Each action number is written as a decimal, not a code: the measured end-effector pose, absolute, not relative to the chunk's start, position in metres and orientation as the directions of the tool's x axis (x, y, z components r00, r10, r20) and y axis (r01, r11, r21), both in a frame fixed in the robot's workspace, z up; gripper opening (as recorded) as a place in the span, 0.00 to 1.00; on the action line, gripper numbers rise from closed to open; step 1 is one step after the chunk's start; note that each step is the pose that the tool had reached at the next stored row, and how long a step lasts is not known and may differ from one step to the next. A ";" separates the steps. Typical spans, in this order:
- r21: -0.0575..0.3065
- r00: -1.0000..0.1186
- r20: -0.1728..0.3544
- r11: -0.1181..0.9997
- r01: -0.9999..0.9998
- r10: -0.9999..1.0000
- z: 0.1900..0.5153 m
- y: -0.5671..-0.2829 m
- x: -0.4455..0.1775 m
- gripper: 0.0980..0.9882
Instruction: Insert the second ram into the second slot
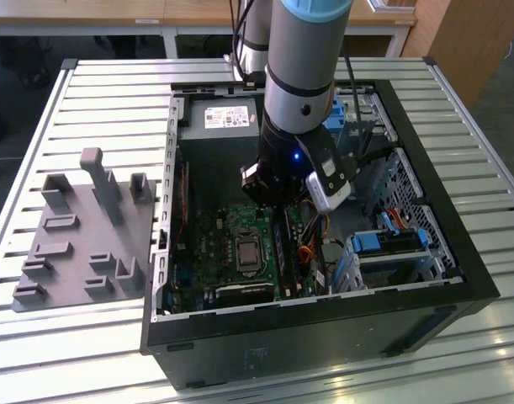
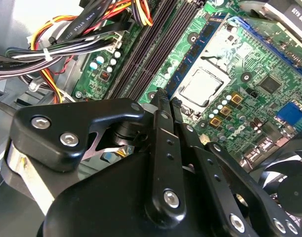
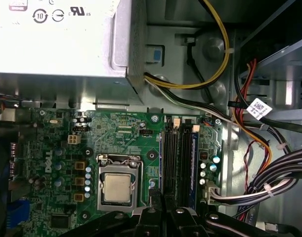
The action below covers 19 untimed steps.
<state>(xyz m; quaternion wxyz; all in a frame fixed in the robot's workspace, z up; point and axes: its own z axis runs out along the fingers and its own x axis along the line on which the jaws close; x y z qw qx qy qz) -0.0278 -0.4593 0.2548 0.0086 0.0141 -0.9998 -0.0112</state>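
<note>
Now | pincer drawn together, holding nothing | second ram just beyond tips, standing edge-up | press squarely down, no tilt

Second ram, a thin blue circuit-board stick; stood on edge in the second slot, alongside the processor socket.

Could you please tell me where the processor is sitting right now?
In the exterior view the processor sits in its socket on the green motherboard, just to the exterior view's left of the memory slots, inside the open computer case.
</note>
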 end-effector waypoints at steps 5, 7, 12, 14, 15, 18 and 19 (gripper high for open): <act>0.023 -0.999 0.017 0.999 -0.028 -0.028 0.252 -0.459 -0.028 0.04; 0.023 -0.999 0.017 0.999 -0.028 -0.028 0.251 -0.459 -0.028 0.04; 0.020 -1.000 0.016 0.999 -0.026 -0.027 0.249 -0.459 -0.028 0.04; 0.017 -1.000 0.016 1.000 -0.022 -0.022 0.248 -0.459 -0.028 0.04; 0.016 -1.000 0.016 1.000 -0.021 -0.021 0.248 -0.459 -0.028 0.04; 0.015 -1.000 0.016 1.000 -0.021 -0.021 0.247 -0.459 -0.028 0.04; 0.016 -1.000 0.015 1.000 -0.020 -0.021 0.247 -0.459 -0.028 0.04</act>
